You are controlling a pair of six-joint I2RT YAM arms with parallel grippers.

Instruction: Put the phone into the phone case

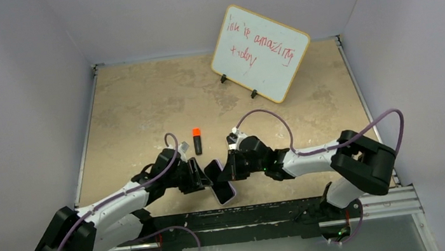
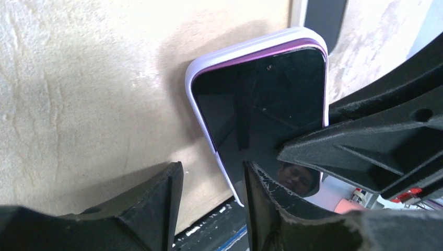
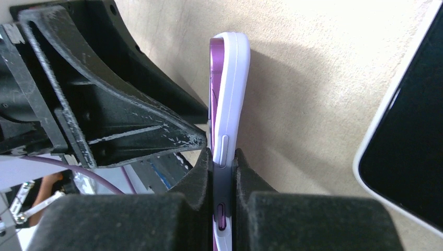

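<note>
Both arms angle inward over the near middle of the table, with the wrists facing each other.

The right gripper reaches in from the right. Its jaws are fully closed on the phone, pinching it across its thickness and holding it on edge above the table.

The phone sits in the phone case. A thin purple rim of the phone shows along the case lip.

The left gripper is positioned on the left, facing the glossy screen. Its jaws stand parted with a clear gap and grip nothing. One fingertip lies at the screen face.

Beyond the wrists, an orange-capped marker lies on the table. A whiteboard with red writing stands propped at the far side.
</note>
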